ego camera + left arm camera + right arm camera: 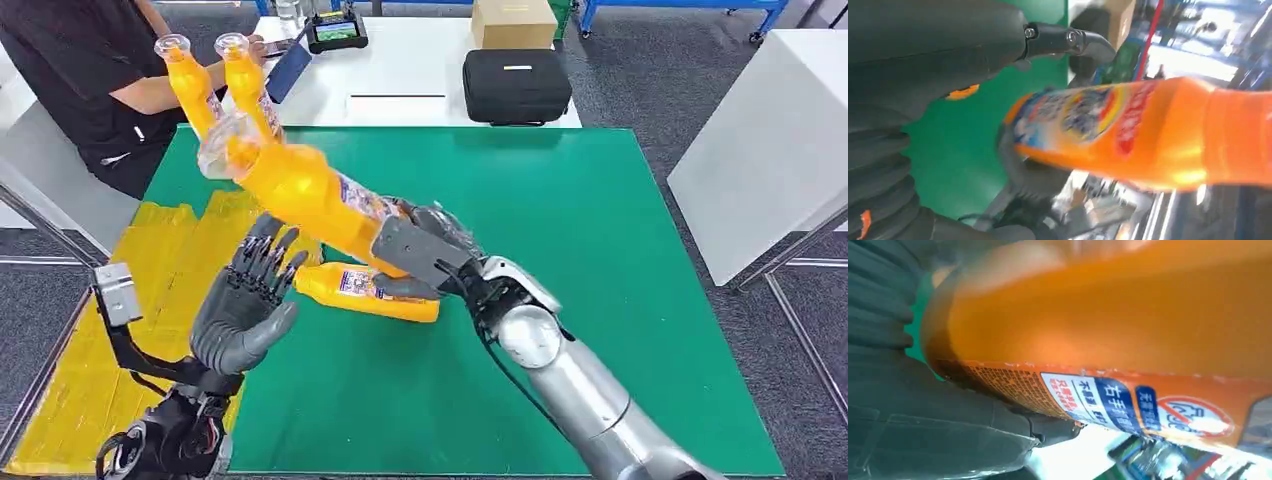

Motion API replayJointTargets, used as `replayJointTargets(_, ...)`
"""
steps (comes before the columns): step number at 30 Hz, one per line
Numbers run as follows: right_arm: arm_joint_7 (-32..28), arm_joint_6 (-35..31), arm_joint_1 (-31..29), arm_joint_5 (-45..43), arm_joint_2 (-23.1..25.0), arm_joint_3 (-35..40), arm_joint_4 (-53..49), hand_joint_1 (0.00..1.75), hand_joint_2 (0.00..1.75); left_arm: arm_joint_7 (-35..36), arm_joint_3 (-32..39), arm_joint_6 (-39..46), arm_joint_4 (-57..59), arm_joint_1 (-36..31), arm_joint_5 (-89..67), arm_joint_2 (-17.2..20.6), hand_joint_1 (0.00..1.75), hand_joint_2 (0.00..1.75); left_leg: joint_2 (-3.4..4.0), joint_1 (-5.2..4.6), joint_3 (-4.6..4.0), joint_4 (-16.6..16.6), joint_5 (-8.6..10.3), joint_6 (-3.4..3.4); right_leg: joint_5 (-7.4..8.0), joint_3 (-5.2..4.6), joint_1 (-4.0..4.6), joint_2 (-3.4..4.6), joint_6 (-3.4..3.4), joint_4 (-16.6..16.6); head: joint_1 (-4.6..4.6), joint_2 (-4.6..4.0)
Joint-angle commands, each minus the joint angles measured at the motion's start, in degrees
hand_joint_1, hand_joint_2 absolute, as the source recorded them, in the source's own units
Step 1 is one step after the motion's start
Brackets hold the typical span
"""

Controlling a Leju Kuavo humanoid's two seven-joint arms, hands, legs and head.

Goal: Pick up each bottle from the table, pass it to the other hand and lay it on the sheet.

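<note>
My right hand [425,250] grips the base end of an orange bottle [300,190] and holds it tilted in the air, cap end up towards the far left. The right wrist view shows this bottle [1108,325] pressed against the hand. My left hand [250,305] is raised just below and left of that bottle, fingers spread, holding nothing. From the left wrist the held bottle [1133,130] crosses in front of the fingers [1068,40], apart from them. A second orange bottle [365,290] lies on the green mat [600,250]. Two more bottles [215,80] stand upright at the mat's far left corner.
A yellow sheet [150,300] covers the table's left side next to the mat. A person [90,70] in black sits at the far left. A black case [515,85], a cardboard box [512,22] and a small device [335,30] are on the white table behind.
</note>
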Motion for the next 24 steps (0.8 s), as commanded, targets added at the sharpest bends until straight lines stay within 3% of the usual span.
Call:
replayJointTargets(1,0.51,1.19,1.57,0.55,0.13,9.34,-3.05,1.75,1.75,-1.55,4.34,3.7,-0.16,1.35,-1.66,-0.14,0.0,1.75,0.09,0.08,0.18,-0.06,-0.08,-0.23,-0.06,0.17,0.07,0.01,-0.03,-0.06,-0.02,0.0)
replayJointTargets(24,-1.33,7.95,2.03,4.55,2.85,17.69,1.87,1.75,1.75,-2.58,8.33,6.09,-5.3,7.53,-1.58,-1.29,0.0,1.75,0.13,0.13,0.22,-0.06,-0.09,-0.29,-0.06,0.22,0.11,-0.01,-0.04,-0.08,-0.02,0.0)
